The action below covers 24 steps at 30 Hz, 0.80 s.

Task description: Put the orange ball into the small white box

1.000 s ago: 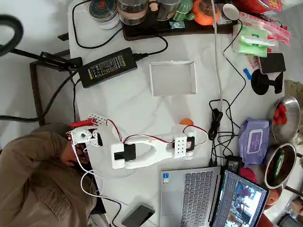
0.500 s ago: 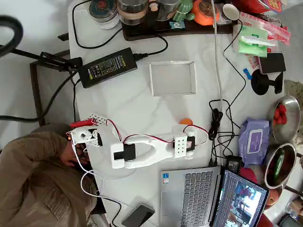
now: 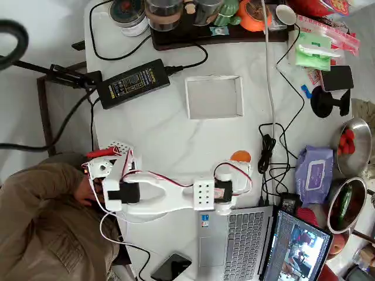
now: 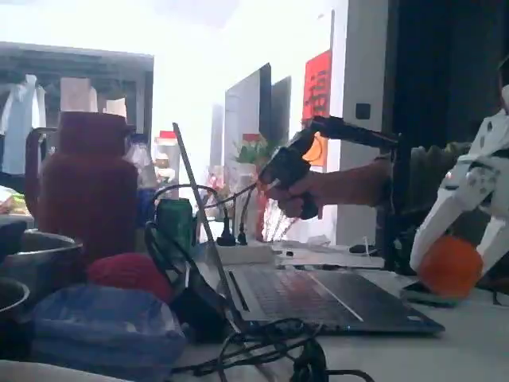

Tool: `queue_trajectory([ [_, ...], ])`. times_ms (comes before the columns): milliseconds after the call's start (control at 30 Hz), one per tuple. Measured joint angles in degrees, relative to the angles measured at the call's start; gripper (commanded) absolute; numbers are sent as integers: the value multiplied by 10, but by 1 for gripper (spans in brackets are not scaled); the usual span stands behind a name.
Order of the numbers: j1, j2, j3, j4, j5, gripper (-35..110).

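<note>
Gripper [image 4: 457, 263] is clamping the orange ball [image 4: 450, 266] between its 2 white fingers [image 4: 436, 225], well above the table [image 3: 164, 134] beside the laptop [image 3: 234, 246]. In the overhead view the ball [image 3: 240, 157] is peeking out at the gripper tip. White box [image 3: 214, 97] is sitting well apart, up-table from the gripper, past bare tabletop.

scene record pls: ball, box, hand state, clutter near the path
orange ball: between the hand's two fingers, well above the table beside the laptop
hand: closed on the ball, white fingers either side of it in the fixed view
small white box: empty, upright, apart from the hand, further up the table in the overhead view
task status: ball not yet in box
clutter: black power brick left of the box; cables right of the hand
</note>
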Motion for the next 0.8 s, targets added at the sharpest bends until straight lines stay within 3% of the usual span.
queue_trajectory([
  [400,-267,19,0,0,-4,16],
  [567,-333,19,0,0,-4,16],
  [800,-340,19,0,0,-4,16],
])
